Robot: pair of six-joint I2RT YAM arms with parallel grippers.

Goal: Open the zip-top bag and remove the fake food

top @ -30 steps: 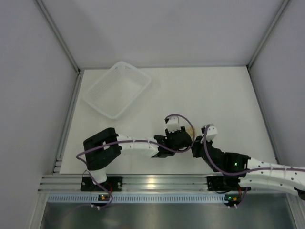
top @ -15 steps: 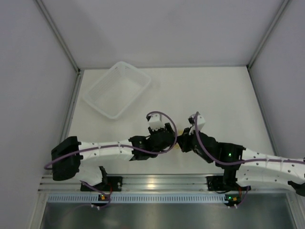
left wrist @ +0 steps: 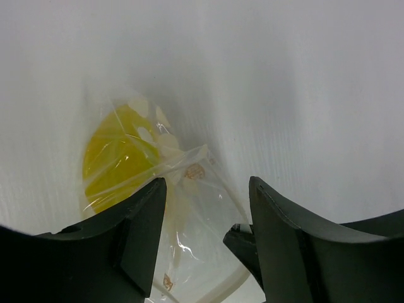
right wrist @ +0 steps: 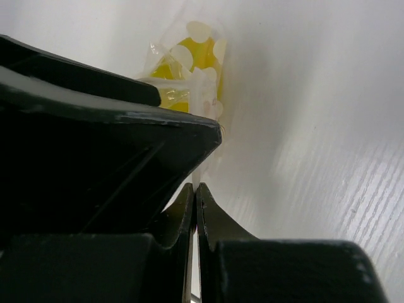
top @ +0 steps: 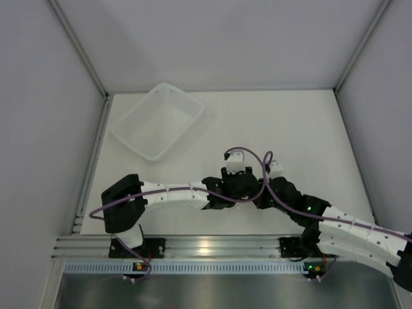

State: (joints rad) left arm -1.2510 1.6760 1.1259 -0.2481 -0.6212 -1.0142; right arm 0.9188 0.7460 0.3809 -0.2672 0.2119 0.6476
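The zip-top bag (left wrist: 196,227) is a clear crinkly pouch lying on the white table. The fake food (left wrist: 117,158), a yellow lump, sits inside its far end. My left gripper (left wrist: 207,189) is open and straddles the bag's near part, with film between the fingers. In the left wrist view the right gripper's black tip (left wrist: 243,237) pinches the bag's edge. My right gripper (right wrist: 194,188) is shut on a thin strip of the bag (right wrist: 205,82), and the fake food (right wrist: 180,53) shows beyond it. From above, the left gripper (top: 241,187) and right gripper (top: 262,193) meet tip to tip and hide the bag.
A translucent white basket tray (top: 149,154) stands at the back left of the table. White walls and metal posts close in the table on three sides. The left arm's black body (right wrist: 82,145) fills the left of the right wrist view.
Both grippers swung left together half a second ago and have come back right, staying close. The left jaws have widened a little. The right jaws have stayed shut.
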